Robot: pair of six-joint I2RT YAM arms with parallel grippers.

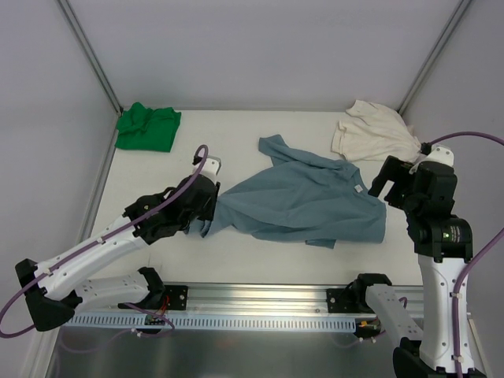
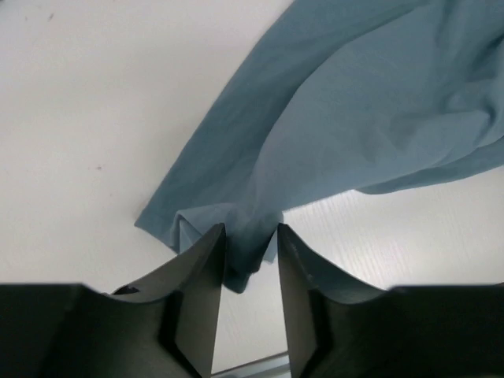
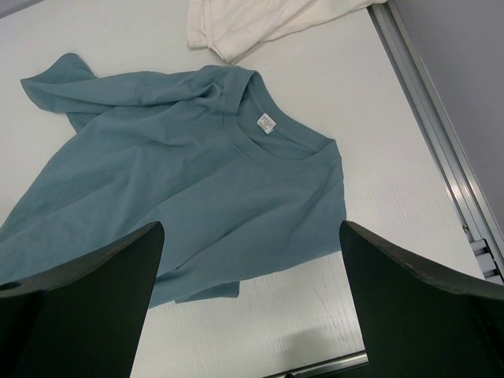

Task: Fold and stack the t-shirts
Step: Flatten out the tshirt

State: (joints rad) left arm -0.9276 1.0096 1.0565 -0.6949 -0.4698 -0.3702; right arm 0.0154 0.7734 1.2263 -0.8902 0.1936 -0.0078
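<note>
Looking at the blue-grey tee spread across the middle of the table, I'd call it light and floppy, likely to bunch, so hem corners or shoulders look best to grab. My left gripper is opening around its bunched left-side end. My right gripper hangs wide open by the collar end, near the neck tag.

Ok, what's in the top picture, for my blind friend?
The left gripper is releasing one end of a blue tee spread on a table. The right gripper hangs open by the other end; a green tee and a cream tee lie behind.
</note>
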